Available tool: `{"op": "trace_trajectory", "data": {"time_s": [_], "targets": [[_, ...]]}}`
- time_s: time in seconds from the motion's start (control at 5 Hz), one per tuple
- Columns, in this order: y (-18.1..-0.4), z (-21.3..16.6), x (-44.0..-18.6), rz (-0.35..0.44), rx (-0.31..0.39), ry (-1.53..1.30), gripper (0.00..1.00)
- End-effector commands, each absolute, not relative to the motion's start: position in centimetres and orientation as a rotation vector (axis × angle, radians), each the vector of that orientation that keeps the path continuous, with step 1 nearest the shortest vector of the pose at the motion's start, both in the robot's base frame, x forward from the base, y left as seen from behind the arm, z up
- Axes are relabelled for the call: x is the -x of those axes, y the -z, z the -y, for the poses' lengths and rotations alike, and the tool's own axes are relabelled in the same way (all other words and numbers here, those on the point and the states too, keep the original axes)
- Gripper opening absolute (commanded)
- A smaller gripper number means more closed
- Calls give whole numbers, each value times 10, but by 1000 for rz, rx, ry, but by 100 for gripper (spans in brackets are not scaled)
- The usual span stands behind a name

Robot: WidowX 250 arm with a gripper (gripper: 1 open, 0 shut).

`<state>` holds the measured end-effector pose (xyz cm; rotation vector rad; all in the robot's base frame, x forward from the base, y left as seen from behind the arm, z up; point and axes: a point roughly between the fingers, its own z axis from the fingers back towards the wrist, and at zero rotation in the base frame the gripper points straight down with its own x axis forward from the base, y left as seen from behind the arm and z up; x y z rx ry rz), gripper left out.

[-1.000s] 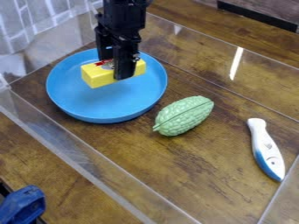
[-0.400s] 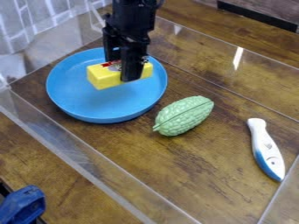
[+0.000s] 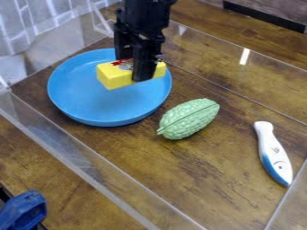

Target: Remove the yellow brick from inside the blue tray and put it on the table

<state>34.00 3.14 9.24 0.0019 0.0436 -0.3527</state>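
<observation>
Nearly all of me that shows is black. My arm (image 3: 145,11) enters from the top edge as a blocky, matte column, squared at the sides, with a faint lighter sheen along its left face. Below it my gripper (image 3: 139,65) narrows into 2 flat, straight fingers (image 3: 145,68), black as well, with blunt squared ends. The nearer finger reads as a dark slab; the other shows to the left of it, its lower end hidden behind the yellow brick. A slightly wider housing sits where the fingers join the arm. I can make out a shiny metal screw at the right side of the nearer finger, but no cables, labels or printed markings at this size; the surfaces have joints and gaps.
</observation>
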Motion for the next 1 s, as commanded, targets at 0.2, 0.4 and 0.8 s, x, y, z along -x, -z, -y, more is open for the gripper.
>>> {"op": "trace_trajectory", "data": {"time_s": [0.2, 0.4, 0.8], "targets": [[-140, 20, -351, 89, -34, 398, 0], [-145, 37, -352, 88, -36, 414, 0], [-146, 52, -347, 68, -25, 417, 0]]}}
